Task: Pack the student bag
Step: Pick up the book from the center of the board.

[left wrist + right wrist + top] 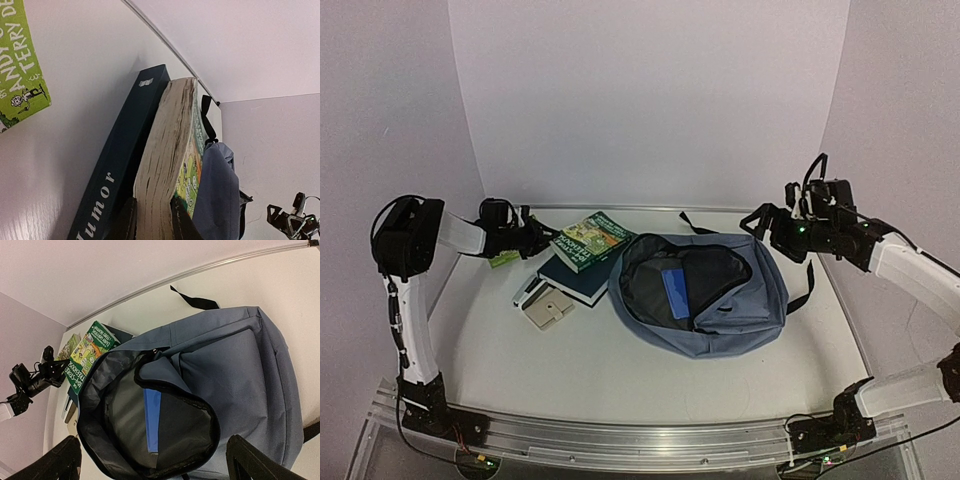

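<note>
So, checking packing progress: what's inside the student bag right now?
One flat blue item lies inside the open student bag; its dark folds hide anything deeper.

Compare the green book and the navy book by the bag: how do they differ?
The green book has a bright illustrated cover; the navy book is dark, with white spine lettering. The green book lies on top, between the fingers of the left gripper; the navy book lies beneath it on the table, ungripped. Both lie outside the bag.
</note>
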Motion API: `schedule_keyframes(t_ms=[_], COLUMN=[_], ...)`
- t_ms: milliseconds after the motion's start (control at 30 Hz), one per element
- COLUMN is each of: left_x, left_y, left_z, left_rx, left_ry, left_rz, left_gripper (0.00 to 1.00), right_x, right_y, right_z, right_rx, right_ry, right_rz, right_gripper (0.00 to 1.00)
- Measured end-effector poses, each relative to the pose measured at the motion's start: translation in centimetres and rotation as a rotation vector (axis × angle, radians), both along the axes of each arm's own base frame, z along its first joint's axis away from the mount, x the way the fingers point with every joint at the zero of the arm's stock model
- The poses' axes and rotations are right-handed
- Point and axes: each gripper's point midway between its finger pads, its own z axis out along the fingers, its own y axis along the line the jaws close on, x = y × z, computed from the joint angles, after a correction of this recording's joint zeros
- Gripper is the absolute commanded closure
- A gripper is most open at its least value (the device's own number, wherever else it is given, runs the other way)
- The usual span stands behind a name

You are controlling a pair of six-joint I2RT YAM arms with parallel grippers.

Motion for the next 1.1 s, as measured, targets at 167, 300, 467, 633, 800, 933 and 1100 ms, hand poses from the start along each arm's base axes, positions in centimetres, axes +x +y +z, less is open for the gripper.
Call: schedule_keyframes(t_ms=[167,300,467,633,800,933,1100], left_x=[-1.4,-3.2,-6.7,-10.8,-15.7,-19.4,-21.8], left_y=[0.5,0.9,0.7,-1.0,-5.3,-8.6,-9.6], left_z=[4.1,9.9,17.6,21.6,22.7,23.4,25.0], left_rx=[0.007,0.032,0.027,-0.002,-0.036,-0.083,-0.133], left_ry=[-0.05,-0.141,-0.3,-0.39,-0.419,-0.427,-0.458], left_rz=[0.001,-0.012,-0.084,-0.225,-0.426,-0.579,-0.665], left_gripper=[1.0,1.0,1.0,1.0,1.0,1.0,1.0], right_x=[0.2,0.1,-0.2,-0.5,-0.6,-1.0,-2.4], right_y=[1.0,3.4,8.1,11.6,13.8,15.2,16.7], right_z=[2.6,5.3,6.3,4.9,4.6,5.2,5.7], right_rx=[0.009,0.017,0.019,0.035,0.084,0.132,0.181], right_ry=[-0.056,-0.118,-0.139,-0.099,-0.072,-0.081,-0.077], right_rz=[0.033,0.103,0.237,0.357,0.451,0.523,0.605], right_gripper=[0.02,0.02,0.02,0.02,0.02,0.02,0.03])
